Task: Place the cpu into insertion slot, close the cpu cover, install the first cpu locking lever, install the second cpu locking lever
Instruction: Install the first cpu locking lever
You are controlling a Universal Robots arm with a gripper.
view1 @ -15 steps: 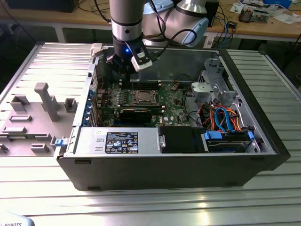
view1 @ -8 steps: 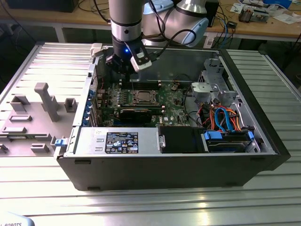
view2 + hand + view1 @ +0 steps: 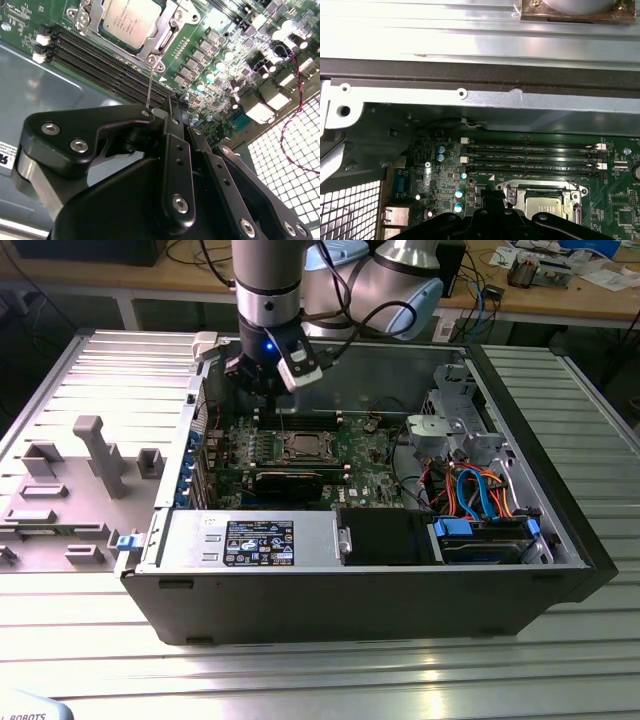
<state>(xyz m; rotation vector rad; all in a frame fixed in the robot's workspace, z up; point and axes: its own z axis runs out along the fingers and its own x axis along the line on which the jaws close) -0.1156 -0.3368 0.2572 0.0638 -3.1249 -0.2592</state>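
Observation:
The cpu lies flat in the insertion slot on the green motherboard, its silver top facing up. The cpu cover lies down around it as a silver frame. A thin metal locking lever stands up from the slot's corner and reaches the gripper's knuckle. My black gripper hovers just off that corner with its fingers together and nothing visibly between them. In the exterior view the gripper hangs over the back of the board, behind the slot. In the first wrist view the cpu sits just past the fingers.
Several memory slots run beside the socket. A long black card lies in front of it. The case's back wall is close behind the gripper. Drive bays and orange cables fill the exterior view's right.

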